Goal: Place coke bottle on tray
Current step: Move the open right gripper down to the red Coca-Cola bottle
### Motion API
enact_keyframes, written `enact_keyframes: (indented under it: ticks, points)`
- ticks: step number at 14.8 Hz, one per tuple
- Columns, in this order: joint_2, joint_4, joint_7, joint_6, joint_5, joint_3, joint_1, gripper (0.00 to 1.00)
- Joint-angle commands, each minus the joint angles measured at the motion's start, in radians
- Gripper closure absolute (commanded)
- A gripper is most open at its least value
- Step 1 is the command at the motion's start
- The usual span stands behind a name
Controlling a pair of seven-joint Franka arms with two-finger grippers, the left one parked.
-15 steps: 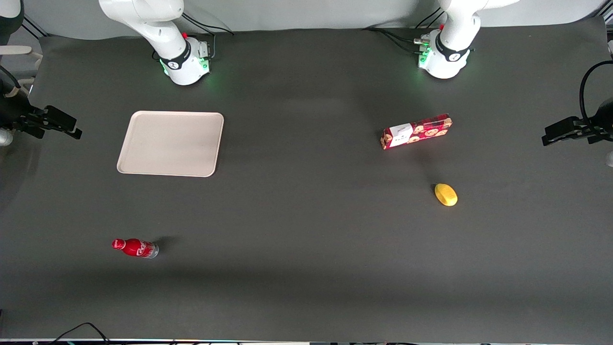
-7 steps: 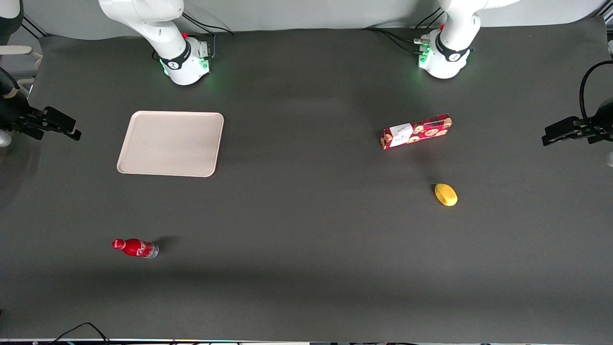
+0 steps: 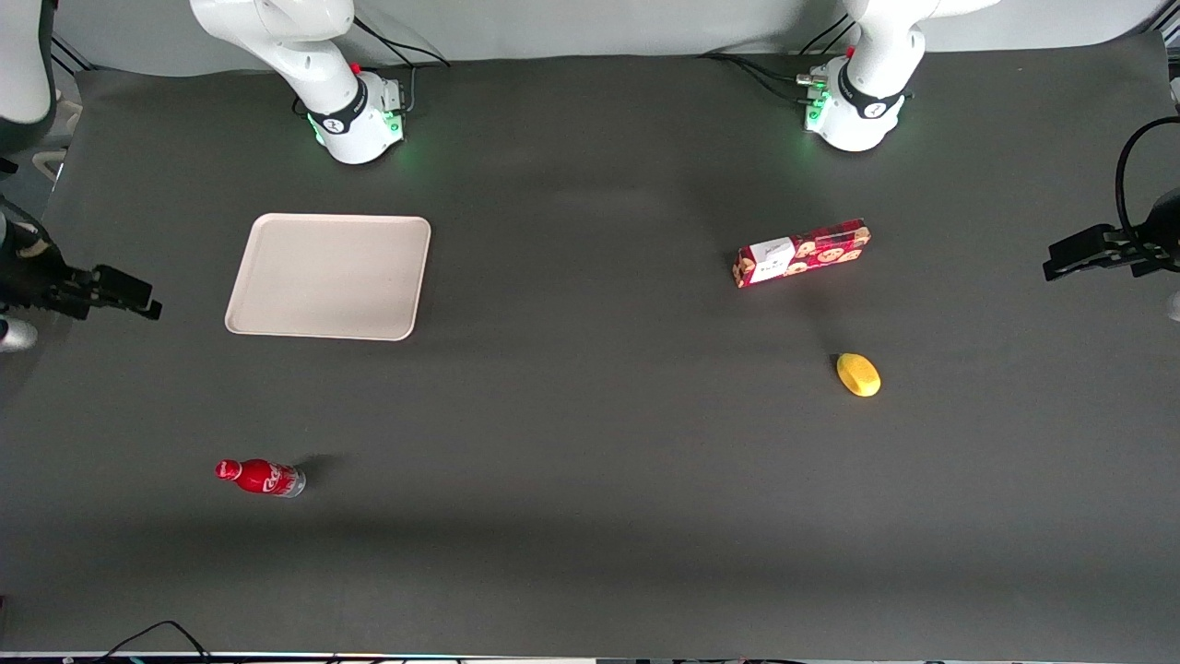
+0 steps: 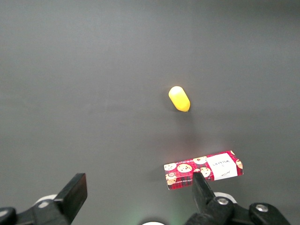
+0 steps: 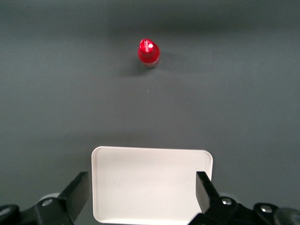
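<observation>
1. The hand (image 3: 138,305) is hanging high at the working arm's end of the surface (image 3: 590,443), well apart from everything on it. Its fingers (image 5: 78,191) are spread wide with nothing between them — released, grasping nothing.

2. The coke bottle (image 3: 261,478) is standing upright on the surface, nearer to the front camera than the tray (image 3: 329,276) and well apart from it. In the right wrist view its red cap (image 5: 148,47) is facing the lens.

3. The tray is lying flat and bare, so the task is looking barely begun; the reach toward the bottle is probably the step in hand.

4. What could go wrong:
   - The bottle is slim and tall — a finger clipping it on the way down would likely be tipping it over and sending it rolling.
   - A grip closing too near the cap might be letting the bottle swing or slip during the carry.
   - Letting go above the tray's low rim (image 3: 318,334) could be leaving the bottle tilted or toppling.

5. The cookie box (image 3: 800,253) and the yellow object (image 3: 857,374) are lying toward the parked arm's end, clear of the likely path.
</observation>
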Motion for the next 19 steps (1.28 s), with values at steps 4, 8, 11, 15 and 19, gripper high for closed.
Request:
enact_keyframes:
  ticks: [4,8,11,15,19]
  points:
    - [0.239,0.180,-0.070,0.113,-0.003,0.006,-0.016,0.00]
    - [0.318,0.176,-0.113,0.235,-0.005,0.023,-0.035,0.00]
    - [0.368,0.173,-0.113,0.309,-0.006,0.037,-0.036,0.00]
    - [0.427,0.168,-0.113,0.383,-0.008,0.055,-0.043,0.00]
    - [0.483,0.168,-0.113,0.444,-0.008,0.067,-0.047,0.00]
